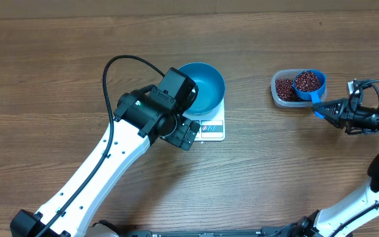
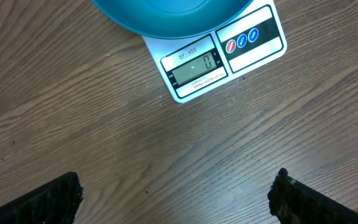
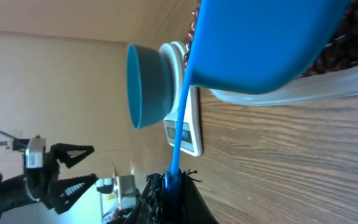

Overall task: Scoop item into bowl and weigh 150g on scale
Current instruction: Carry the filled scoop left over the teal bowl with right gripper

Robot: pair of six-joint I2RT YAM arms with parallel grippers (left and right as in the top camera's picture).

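While the left arm reaches forward over the table [image 1: 275, 178] with its wrist bent downward, the left pincer [image 2: 178, 193] hangs wide open and holds nothing. The scale [image 2: 253, 53], which shows zero, lies just ahead of it with the bowl [image 1: 206, 85] on top. The right arm comes in from the side, and the right pincer [image 1: 326, 108] is closed on the handle of the scoop [image 3: 260, 43]. Just in front of this pincer the scoop, full of beans [image 1: 308, 81], is over the tub [image 1: 276, 99]; the bowl is well apart from it.
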